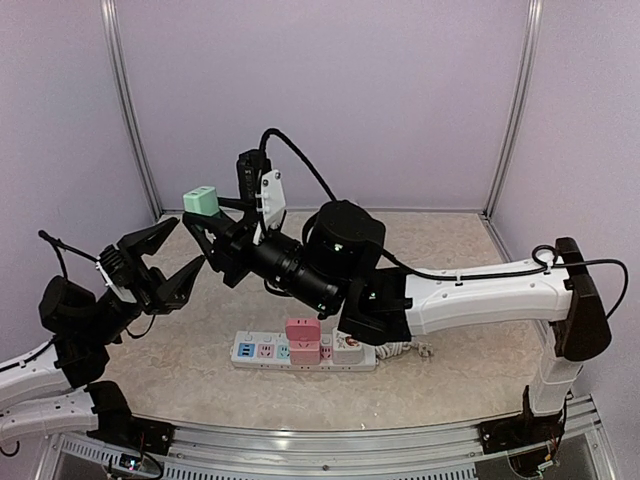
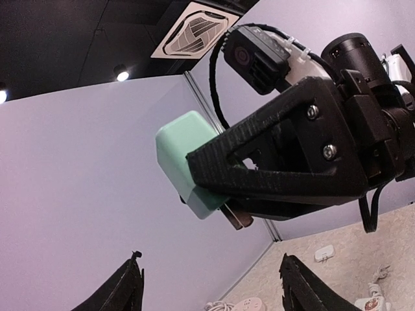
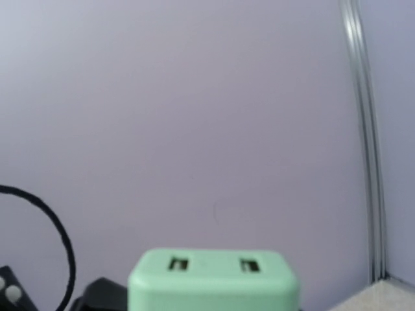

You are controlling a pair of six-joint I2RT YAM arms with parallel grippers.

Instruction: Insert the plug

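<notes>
Plug (image 1: pixel 201 200) pinched in right gripper (image 1: pixel 204 219) (prongs exposed), near gaping left gripper (image 1: pixel 190 242)

right gripper (image 1: pixel 201 210) raised high, jaws clamped; left gripper (image 1: pixel 187 245) angled upward, jaws apparently spread.

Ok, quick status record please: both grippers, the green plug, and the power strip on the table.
right gripper: shut on the mint green plastic plug, held in the air
left gripper: open, empty, beside the plug, not touching
metal prongs: bare, clear of any socket
white power strip: flat on the speckled beige table, pink plugs seated mid-strip
task: plug not yet inserted
</notes>
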